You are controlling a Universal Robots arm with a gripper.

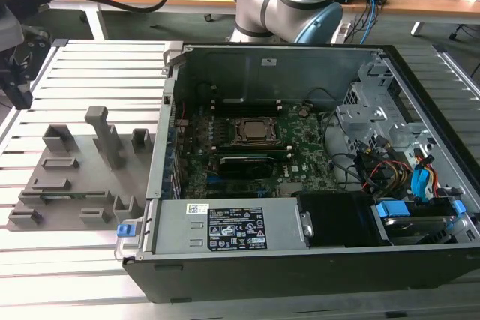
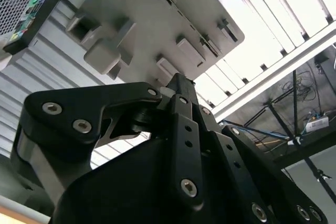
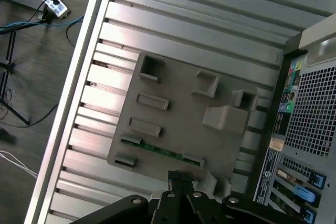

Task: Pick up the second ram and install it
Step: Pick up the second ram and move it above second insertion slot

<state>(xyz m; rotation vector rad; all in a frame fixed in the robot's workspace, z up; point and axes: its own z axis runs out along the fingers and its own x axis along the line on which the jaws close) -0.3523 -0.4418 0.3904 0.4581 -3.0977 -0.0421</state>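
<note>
The second ram [image 3: 157, 150] is a thin green stick lying on edge in a long slot of the grey fixture plate [image 3: 178, 108], between two small end blocks. My gripper [image 3: 181, 178] hovers high above the plate, well away from the stick, without touching it. Its dark fingers [image 2: 178, 85] are pressed together with nothing between them. In the exterior view the gripper [image 1: 18, 84] hangs at the far left, above and beyond the fixture plate [image 1: 75, 177].
The open computer case [image 1: 300, 260] stands at the exterior view's right of the plate, with the green motherboard [image 1: 307, 144], the CPU socket [image 1: 255, 131] and a dark module [image 1: 247, 162] beside it. Drive cages and cables fill its right end. The ribbed metal table [image 1: 97, 73] carries everything.
</note>
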